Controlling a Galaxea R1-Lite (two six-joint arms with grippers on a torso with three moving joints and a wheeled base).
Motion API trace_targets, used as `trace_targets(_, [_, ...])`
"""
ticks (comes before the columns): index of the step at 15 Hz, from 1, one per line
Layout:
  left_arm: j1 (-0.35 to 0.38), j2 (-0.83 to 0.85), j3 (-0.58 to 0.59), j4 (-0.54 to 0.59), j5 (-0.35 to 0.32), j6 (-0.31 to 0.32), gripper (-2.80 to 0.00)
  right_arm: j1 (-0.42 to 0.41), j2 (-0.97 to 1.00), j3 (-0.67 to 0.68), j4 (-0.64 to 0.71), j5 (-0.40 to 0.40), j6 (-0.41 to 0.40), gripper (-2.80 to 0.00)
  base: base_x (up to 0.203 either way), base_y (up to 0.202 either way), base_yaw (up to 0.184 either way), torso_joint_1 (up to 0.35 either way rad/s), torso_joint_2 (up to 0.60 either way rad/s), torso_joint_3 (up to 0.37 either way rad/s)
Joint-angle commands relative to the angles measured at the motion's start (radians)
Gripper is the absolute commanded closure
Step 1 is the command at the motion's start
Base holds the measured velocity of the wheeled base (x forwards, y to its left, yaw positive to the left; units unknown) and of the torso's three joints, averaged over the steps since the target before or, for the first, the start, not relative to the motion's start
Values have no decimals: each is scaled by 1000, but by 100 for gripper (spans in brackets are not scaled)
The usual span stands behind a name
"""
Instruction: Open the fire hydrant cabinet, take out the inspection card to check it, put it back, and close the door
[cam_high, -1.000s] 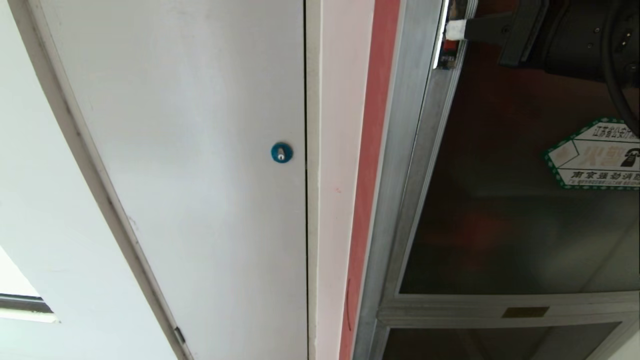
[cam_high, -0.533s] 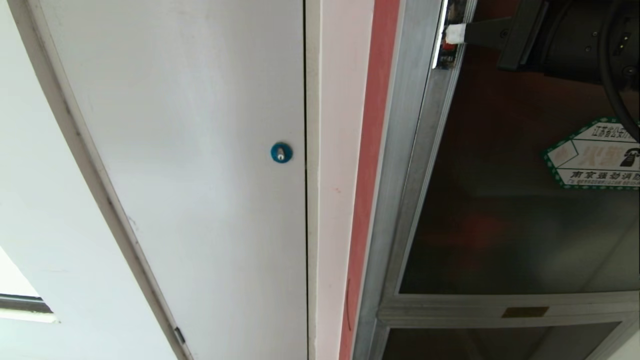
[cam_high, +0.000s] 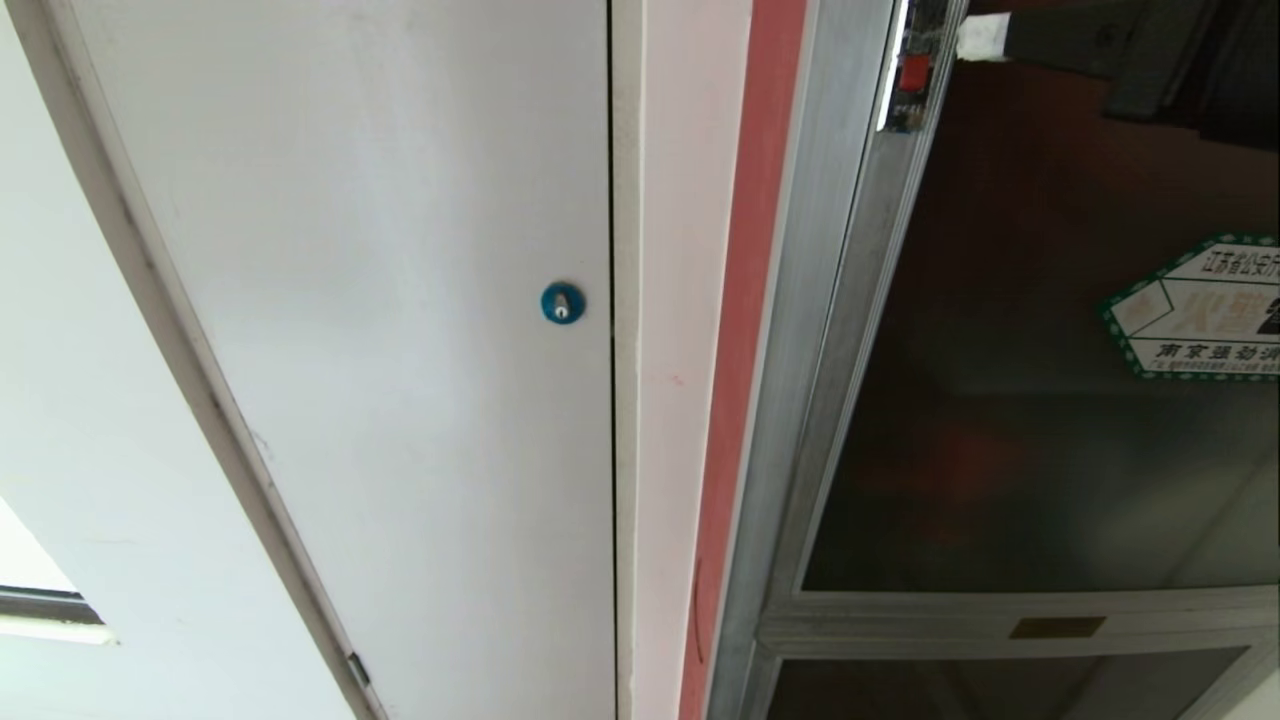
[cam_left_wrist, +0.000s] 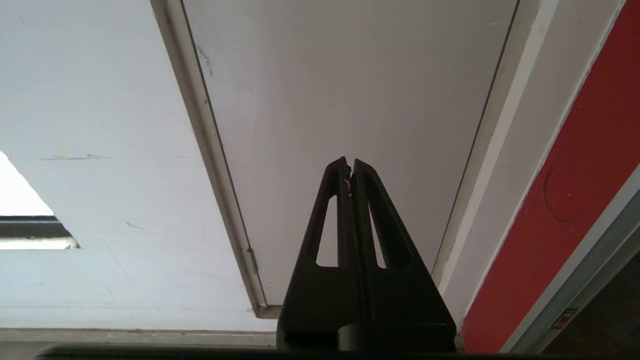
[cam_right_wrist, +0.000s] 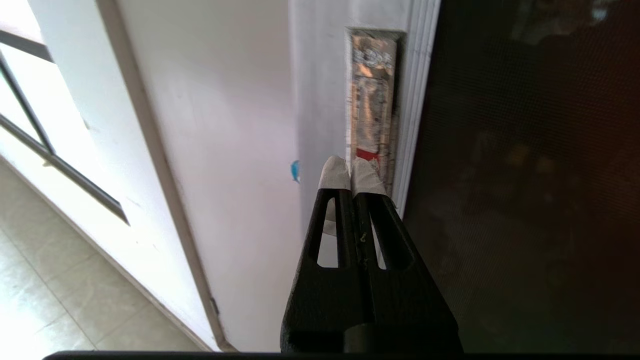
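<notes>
1. The fire hydrant cabinet (cam_high: 800, 330) is standing at the right of the head view, its ribbed aluminium frame running down beside a red strip (cam_high: 740, 330) of wall.
2. The door (cam_high: 1030, 400), a dark tinted glass panel in that frame, is lying nearly flush with the cabinet; only dim reddish shapes are showing through the glass, and nothing inside can be made out.
3. A hexagonal sticker (cam_high: 1195, 310), white with a green border, is sitting on the glass and is being cut off by the right edge of the head view. Rows of Chinese characters are showing on it, the bottom row partly readable as 南京强劲消.
4. A recessed latch plate (cam_right_wrist: 372, 107) is sitting in the door's frame, bearing worn, unreadable print and a small red patch at its near end.
5. The right gripper (cam_right_wrist: 351, 167) is pointing at the frame just beside the latch plate, its white-capped fingertips (cam_right_wrist: 334, 172) pressed together and gripping nothing. In the head view its tip (cam_high: 980, 38) and part of its dark body are showing at the top right.
6. The left gripper (cam_left_wrist: 349, 167) is hanging before the white panel door (cam_high: 400, 300), its black jaws pressed together and empty.
7. A round blue lock (cam_high: 562, 303) is sitting near the white panel's right edge.
8. A small brass-coloured plate (cam_high: 1057, 628) is fixed to the crossbar below the glass; any writing on it is too small to read.
9. The lower glass panel (cam_high: 1000, 685) is being cut off by the bottom edge.
10. The inspection card is showing in no view.
</notes>
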Motion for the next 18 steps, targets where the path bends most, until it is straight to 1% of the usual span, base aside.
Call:
trace_targets(1, [0,1,14,-1,0,0,0,34,-120,35,-1,5,1,0,0,0,0,0,0,0])
trace_targets(3, [0,1,14,-1,0,0,0,43,-201,84,0,4,1,0,0,0,0,0,0,0])
trace_targets(5, [0,1,12,-1,0,1,0,44,-294,166,-2,3,2,0,0,0,0,0,0,0])
trace_targets(6, [0,1,14,-1,0,0,0,42,-333,201,-2,3,8,0,0,0,0,0,0,0])
trace_targets(7, [0,1,13,-1,0,1,0,25,-368,232,-2,3,33,0,0,0,0,0,0,0])
trace_targets(9, [0,1,14,-1,0,0,0,-84,-413,268,-2,16,76,0,0,0,0,0,0,0])
trace_targets(10, [0,1,14,-1,0,1,0,-125,-447,284,0,20,93,0,0,0,0,0,0,0])
trace_targets(11, [0,1,14,-1,0,0,0,-160,-483,303,2,20,100,0,0,0,0,0,0,0])
trace_targets(13, [0,1,14,-1,0,0,0,-264,-552,377,4,15,104,0,0,0,0,0,0,0])
trace_targets(14, [0,1,14,-1,0,0,0,-301,-599,432,5,4,105,0,0,0,0,0,0,0])
trace_targets(16, [0,1,14,-1,0,0,0,-348,-719,538,6,-26,105,0,0,0,0,0,0,0])
trace_targets(18, [0,1,13,-1,0,0,0,-402,-833,617,42,-74,106,0,0,0,0,0,0,0])
